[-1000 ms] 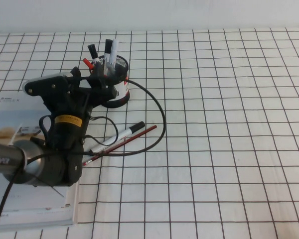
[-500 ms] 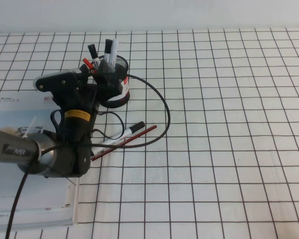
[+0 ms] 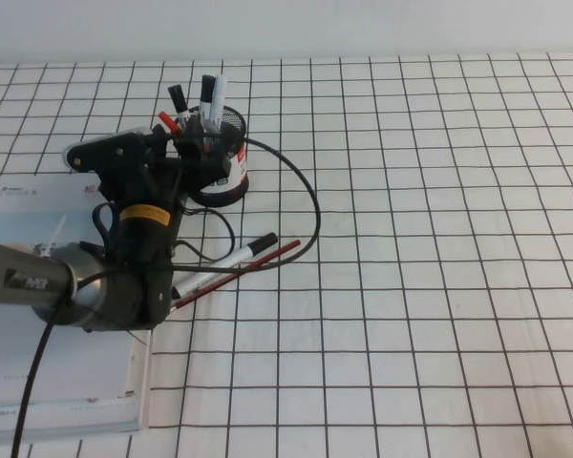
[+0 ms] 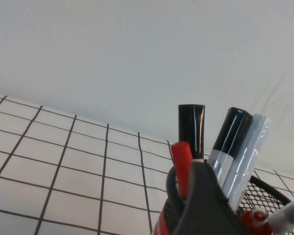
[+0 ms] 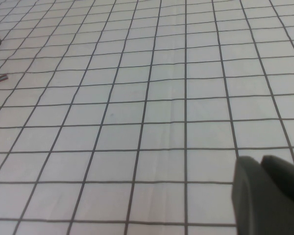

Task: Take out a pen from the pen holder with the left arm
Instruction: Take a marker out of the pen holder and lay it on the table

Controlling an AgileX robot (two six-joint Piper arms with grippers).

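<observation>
One left gripper [image 3: 193, 143] at holder [image 3: 236, 178], right gripper [image 5: 265, 192] apart

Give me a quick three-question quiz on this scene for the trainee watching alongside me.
1. True or false: the left gripper is up at the pen holder.
2. What lies on the table near the holder? A) scissors B) a black-capped marker C) a ruler
3. Which view shows the right gripper, and over what?
Key: 1 true; 2 B; 3 right wrist view, over the gridded table.
</observation>
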